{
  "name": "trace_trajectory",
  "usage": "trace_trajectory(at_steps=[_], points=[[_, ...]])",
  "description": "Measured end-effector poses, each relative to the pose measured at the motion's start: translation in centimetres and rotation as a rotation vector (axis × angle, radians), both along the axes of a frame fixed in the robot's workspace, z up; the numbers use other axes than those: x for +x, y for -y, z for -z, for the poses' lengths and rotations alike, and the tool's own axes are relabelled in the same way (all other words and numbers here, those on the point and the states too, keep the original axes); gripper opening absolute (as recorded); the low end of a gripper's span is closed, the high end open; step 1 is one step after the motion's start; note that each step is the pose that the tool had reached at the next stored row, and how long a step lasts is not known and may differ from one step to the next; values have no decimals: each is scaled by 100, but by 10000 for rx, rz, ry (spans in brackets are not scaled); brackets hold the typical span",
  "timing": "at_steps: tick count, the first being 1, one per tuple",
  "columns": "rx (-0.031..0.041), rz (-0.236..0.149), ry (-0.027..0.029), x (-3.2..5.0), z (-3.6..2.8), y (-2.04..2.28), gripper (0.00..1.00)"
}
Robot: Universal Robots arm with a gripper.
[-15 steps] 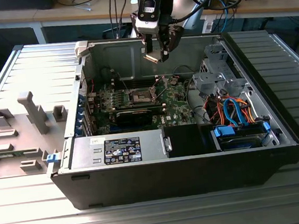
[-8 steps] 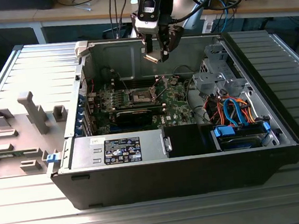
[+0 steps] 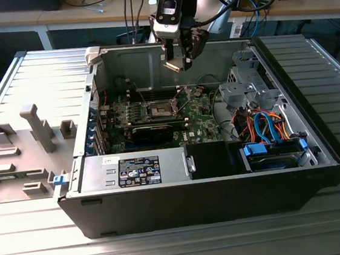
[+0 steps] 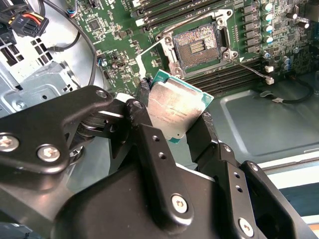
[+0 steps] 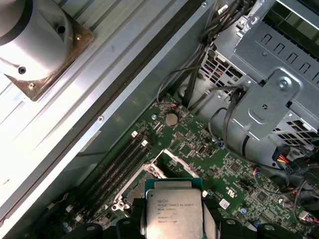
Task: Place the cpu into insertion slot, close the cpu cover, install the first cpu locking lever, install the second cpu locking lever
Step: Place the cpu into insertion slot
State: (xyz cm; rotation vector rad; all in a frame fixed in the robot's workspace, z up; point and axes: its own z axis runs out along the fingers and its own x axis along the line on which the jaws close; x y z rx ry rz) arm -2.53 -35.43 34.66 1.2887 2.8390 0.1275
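**CPU gripped above the open socket**

The gripper [image 3: 177,64] is hanging inside the open computer case [image 3: 213,190], above the green motherboard [image 3: 198,109]. Its two black fingers [image 4: 149,134] are clenching the cpu [image 4: 177,112] by opposite edges. In both wrist views the chip is showing its silvery lid and teal-green rim, and it is sitting tilted and clear of the board. In the exterior view it is showing as a thin, bright, tilted plate at the fingertips, and the picture's edge is cutting off the arm above the wrist.

The insertion slot [image 4: 197,47] is lying bare, with its dark pin field showing in the second wrist view. In the first wrist view the cpu [image 5: 173,211] and the gripper [image 5: 174,221] are covering most of it. The cpu cover [image 4: 168,59] is standing swung open beside the socket, and the chip's corner is hiding part of its frame. A thin wire locking lever [image 4: 251,69] is reaching out across the memory slots [image 4: 219,77] from the socket rim.

Several lines of dark print are running across the chip's lid in the first wrist view and are showing fainter in the second. A black label [image 3: 139,170] with white print is sitting on the grey power supply [image 3: 95,172], and its text is too small to follow. The metal drive cage [image 5: 279,64] is running out of the first wrist view, with black cables crossing in front of it.
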Motion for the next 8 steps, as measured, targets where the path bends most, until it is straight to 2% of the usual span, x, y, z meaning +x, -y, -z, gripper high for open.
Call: trace_trajectory(at_steps=[8], points=[[-2, 72, 0, 0, 3, 0, 55]])
